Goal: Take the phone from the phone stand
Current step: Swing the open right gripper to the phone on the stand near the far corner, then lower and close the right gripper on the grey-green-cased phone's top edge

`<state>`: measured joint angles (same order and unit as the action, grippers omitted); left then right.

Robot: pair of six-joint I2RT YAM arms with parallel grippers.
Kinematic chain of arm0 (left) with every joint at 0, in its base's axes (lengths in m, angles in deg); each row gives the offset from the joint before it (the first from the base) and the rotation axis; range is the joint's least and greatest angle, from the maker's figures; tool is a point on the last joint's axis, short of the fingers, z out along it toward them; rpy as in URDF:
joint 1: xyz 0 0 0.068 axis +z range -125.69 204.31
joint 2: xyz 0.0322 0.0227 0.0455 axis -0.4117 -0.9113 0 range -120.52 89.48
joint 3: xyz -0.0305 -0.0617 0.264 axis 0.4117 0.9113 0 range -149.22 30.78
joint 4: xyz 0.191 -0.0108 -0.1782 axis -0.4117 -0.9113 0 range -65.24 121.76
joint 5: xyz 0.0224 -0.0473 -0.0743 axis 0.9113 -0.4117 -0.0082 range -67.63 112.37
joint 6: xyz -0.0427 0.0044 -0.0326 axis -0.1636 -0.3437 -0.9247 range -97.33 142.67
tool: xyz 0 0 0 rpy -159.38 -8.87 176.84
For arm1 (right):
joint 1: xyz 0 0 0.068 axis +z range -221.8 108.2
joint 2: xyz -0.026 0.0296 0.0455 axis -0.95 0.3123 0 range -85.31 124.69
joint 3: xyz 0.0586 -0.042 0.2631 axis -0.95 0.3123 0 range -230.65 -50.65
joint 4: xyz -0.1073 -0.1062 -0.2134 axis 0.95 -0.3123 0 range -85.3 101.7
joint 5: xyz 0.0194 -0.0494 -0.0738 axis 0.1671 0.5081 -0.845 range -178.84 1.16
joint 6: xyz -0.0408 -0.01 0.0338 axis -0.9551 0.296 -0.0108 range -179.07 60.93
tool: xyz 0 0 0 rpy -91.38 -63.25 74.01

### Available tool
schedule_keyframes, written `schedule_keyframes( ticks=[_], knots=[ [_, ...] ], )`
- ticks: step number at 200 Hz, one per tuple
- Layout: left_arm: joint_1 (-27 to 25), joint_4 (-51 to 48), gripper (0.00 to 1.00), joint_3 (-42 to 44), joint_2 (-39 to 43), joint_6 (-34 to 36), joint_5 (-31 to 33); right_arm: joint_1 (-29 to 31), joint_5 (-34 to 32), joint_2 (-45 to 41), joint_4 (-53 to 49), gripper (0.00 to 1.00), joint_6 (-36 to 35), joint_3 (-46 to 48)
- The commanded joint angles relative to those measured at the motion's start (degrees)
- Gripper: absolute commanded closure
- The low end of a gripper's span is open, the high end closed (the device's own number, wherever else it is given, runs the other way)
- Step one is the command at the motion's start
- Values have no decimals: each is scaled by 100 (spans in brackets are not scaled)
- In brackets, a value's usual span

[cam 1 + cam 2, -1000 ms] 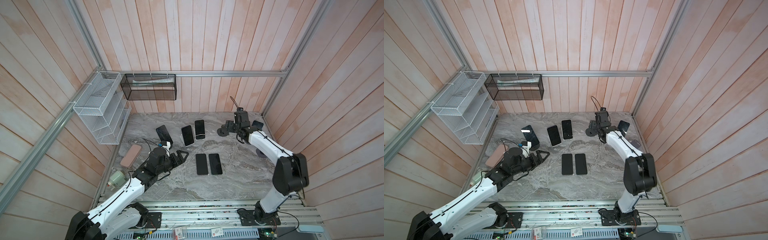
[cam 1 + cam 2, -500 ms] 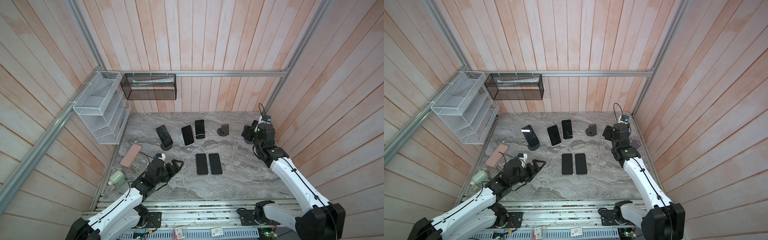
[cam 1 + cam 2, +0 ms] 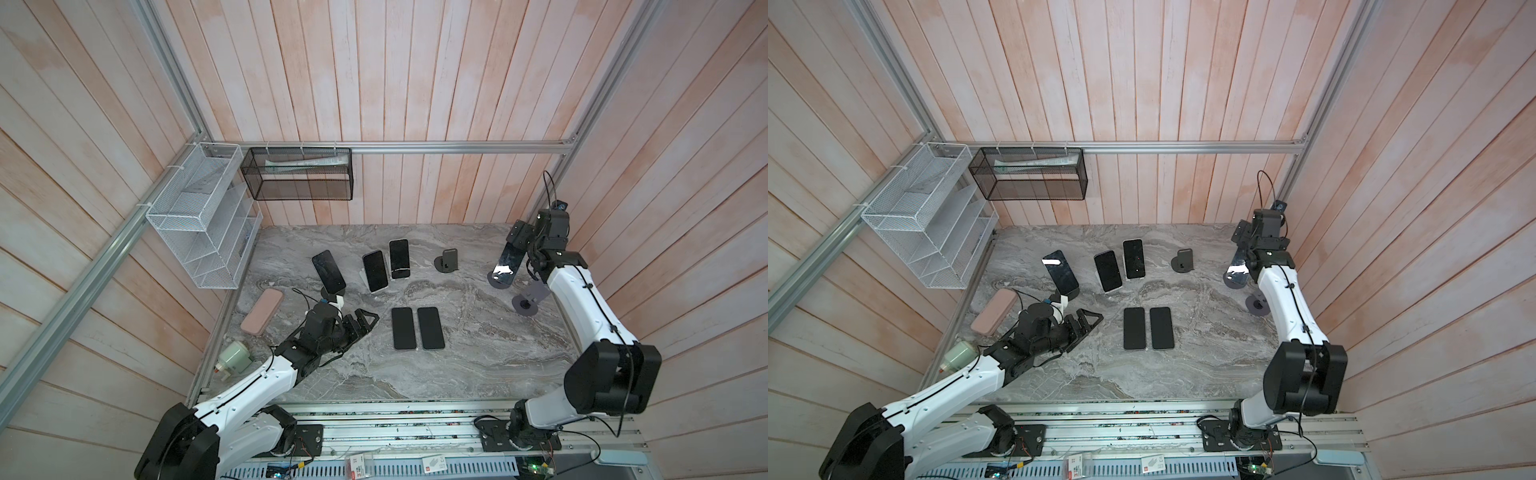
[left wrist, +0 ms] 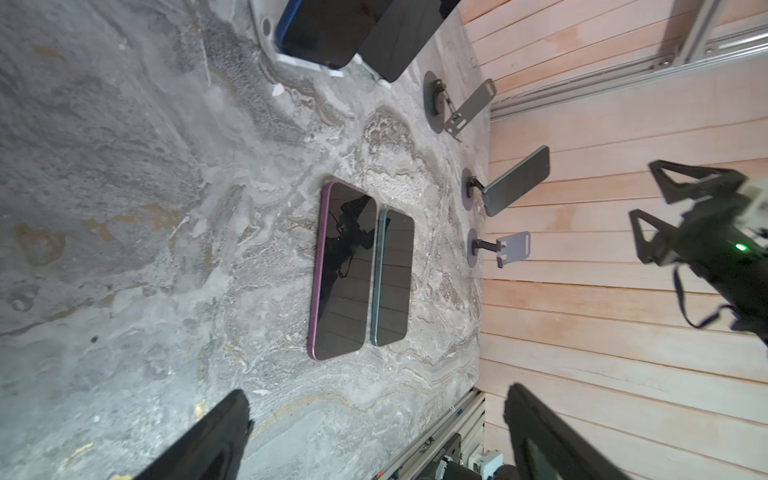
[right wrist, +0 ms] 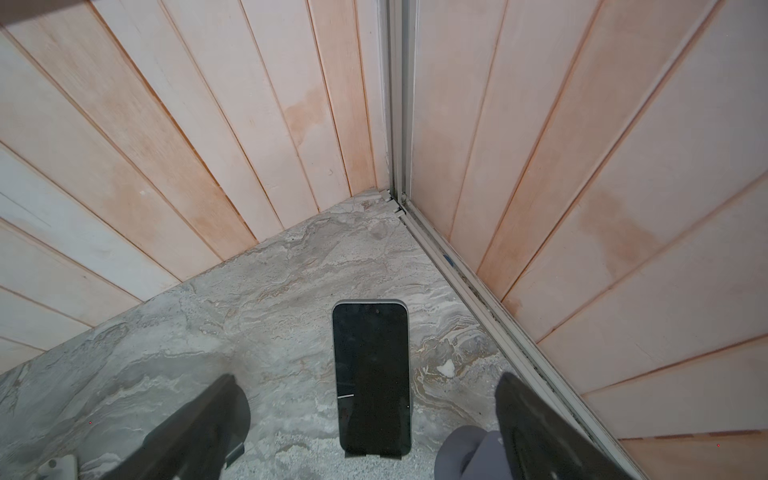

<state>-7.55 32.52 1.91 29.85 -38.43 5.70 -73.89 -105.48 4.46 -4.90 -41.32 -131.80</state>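
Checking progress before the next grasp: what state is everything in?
Left tool: open, empty.
Right tool: open, empty.
Corner phone: resting on phone stand.
Leftmost phone: propped.
Middle-left phone: propped.
Middle-right phone: propped.
Purple phone: flat.
Teal phone: flat.
Dark stand: empty.
Grey stand: empty.

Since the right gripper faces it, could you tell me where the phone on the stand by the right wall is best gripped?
Probably the phone by its two long edges, upper half, the right gripper coming from the screen side: it leans back on its phone stand, lower end seated, long sides bare.
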Motion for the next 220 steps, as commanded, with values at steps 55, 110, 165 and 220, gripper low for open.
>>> schedule_keyframes(
  ticks=[55, 110, 165, 220],
  knots=[
    [-24, -148, 3, 108, 451, 283, 55, -164, 112, 1138, -701, 3, -105, -972],
    [-24, -5, 3, 166, 401, 239, 27, -335, 356, 1744, -803, 3, -108, -1319],
    [-29, 144, 3, 148, 170, 187, -95, -349, 517, 1961, -574, 2, -216, -1248],
    [-31, 125, 3, 82, 57, 188, -65, -360, 678, 2321, -653, 2, -290, -1430]
  ],
)
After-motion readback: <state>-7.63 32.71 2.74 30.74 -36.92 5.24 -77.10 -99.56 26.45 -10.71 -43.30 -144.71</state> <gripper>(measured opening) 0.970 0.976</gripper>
